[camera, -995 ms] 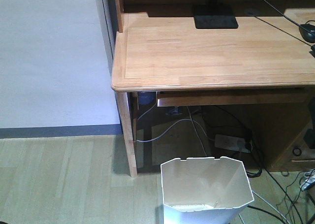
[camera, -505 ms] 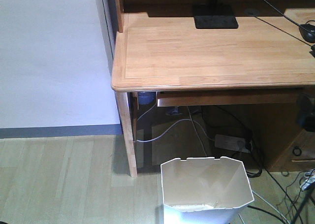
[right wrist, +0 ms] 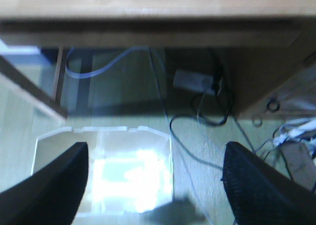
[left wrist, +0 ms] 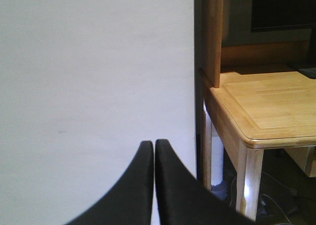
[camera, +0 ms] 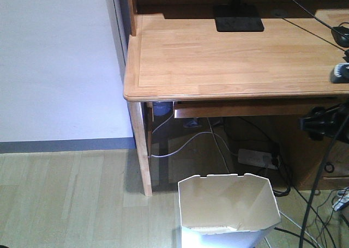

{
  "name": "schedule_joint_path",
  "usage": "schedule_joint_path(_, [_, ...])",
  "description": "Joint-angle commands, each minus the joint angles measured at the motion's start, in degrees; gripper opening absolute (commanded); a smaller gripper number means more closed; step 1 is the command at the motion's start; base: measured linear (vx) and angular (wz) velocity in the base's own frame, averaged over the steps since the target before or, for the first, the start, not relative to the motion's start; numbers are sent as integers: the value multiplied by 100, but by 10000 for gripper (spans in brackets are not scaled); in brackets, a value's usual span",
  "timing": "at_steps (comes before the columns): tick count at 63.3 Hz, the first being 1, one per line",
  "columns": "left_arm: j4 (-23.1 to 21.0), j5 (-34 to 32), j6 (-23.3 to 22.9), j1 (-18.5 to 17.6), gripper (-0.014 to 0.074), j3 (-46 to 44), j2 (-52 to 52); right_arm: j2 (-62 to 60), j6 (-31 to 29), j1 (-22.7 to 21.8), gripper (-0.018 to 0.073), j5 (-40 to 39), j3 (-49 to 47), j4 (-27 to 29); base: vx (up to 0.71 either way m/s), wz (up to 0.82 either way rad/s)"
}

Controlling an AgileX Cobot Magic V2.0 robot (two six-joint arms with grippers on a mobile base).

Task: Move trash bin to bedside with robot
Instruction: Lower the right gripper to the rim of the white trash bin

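Note:
The white trash bin [camera: 226, 210] stands on the wooden floor just in front of the desk, at the bottom of the front view, its faceted inside showing. My right arm [camera: 323, 119] reaches in from the right edge, above and to the right of the bin, trailing a black cable. In the right wrist view the right gripper [right wrist: 155, 151] is open and looks down on the bin [right wrist: 106, 170], with one finger [right wrist: 54, 185] over the bin's left part and the other beyond its right rim. The left gripper [left wrist: 154, 145] is shut on nothing and faces a white wall. The bedside is out of view.
A light wooden desk [camera: 234, 57] stands behind the bin, its leg [camera: 140, 150] to the bin's left. A power strip [camera: 256, 158] and cables lie under the desk. A monitor base [camera: 238, 19] and a mouse [camera: 342, 35] sit on the desk. A wooden cabinet [camera: 327, 166] stands at the right.
My right arm has moved leftward into the front view from the right edge, with its cable now hanging down. The bin has not moved.

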Motion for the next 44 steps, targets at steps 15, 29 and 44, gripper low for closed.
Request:
schedule_joint_path(15, [-26, -414, -25, 0, -6, -119, -26, 1677, -2323, -572, 529, -519, -298, 1977, 0, 0])
schedule_joint_path(29, [-26, -414, -25, 0, -6, -119, -26, 3177, -4602, -863, 529, -650, -498, 3371, 0, 0])
schedule_joint_path(44, [-26, -414, -25, 0, -6, -119, -26, 5106, -5525, -863, 529, -1251, -1127, 4135, 0, 0])
